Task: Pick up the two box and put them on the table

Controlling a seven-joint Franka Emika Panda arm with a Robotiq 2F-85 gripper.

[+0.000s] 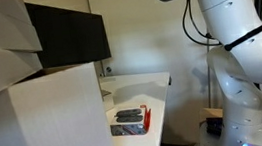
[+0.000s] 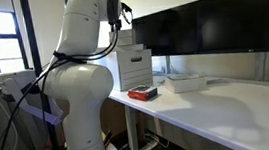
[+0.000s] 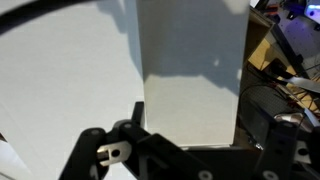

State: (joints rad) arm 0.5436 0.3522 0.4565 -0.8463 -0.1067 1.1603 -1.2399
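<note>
In the wrist view my gripper [image 3: 192, 112] is open over a plain white box [image 3: 190, 70], which shows in the gap between the two dark fingers. The gripper hangs high above the edge of the white table [image 3: 60, 80]. In an exterior view the gripper [image 2: 120, 14] is at the top of the frame, above the table's far end; the box is hard to make out there. A second flat white box [image 2: 184, 82] lies on the table [image 2: 229, 110]. In an exterior view the table [image 1: 150, 81] shows, but the gripper is out of frame.
A red-edged box with dark items [image 2: 142, 92] [image 1: 130, 120] pictured on it sits near the table's end. Big pale cartons [image 1: 35, 115] [image 2: 134, 67] stand beside it. Dark monitors [image 1: 66, 36] [image 2: 209, 22] line the back. Cables and gear lie on the floor [image 3: 285, 60].
</note>
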